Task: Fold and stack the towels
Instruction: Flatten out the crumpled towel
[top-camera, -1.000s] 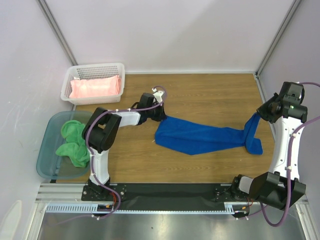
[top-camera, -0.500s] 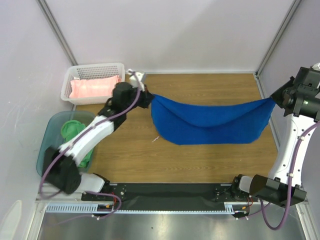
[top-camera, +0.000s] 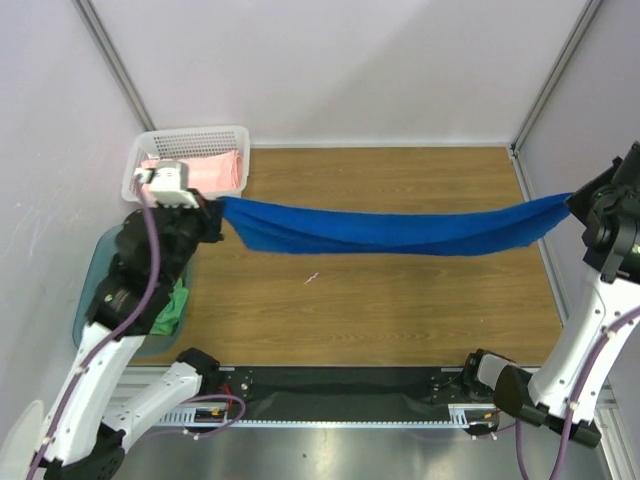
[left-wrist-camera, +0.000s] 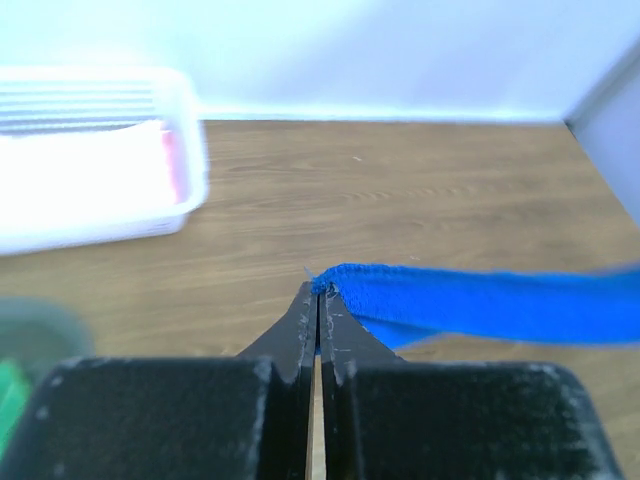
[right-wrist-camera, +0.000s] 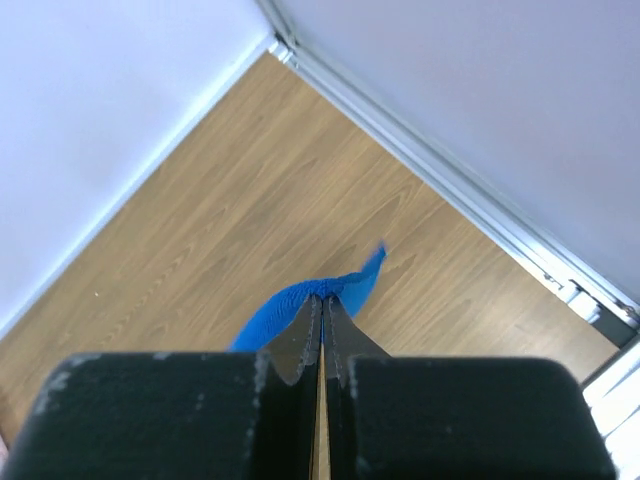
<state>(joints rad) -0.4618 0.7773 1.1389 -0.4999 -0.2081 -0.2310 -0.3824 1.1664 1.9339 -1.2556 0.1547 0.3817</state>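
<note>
Above the wooden counter (top-camera: 400, 310), left pincer (left-wrist-camera: 318, 292) and right pincer (right-wrist-camera: 322, 298) each pinch an end of the royal blue terry-cloth towel (top-camera: 400, 232), presumably straightening it for folding.

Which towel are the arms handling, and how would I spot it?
Look above the wooden table. The blue towel hangs stretched between the left gripper and the right gripper, each pinching one end. The pink towel lies in the white basket and the green towel in the teal tub.
</note>
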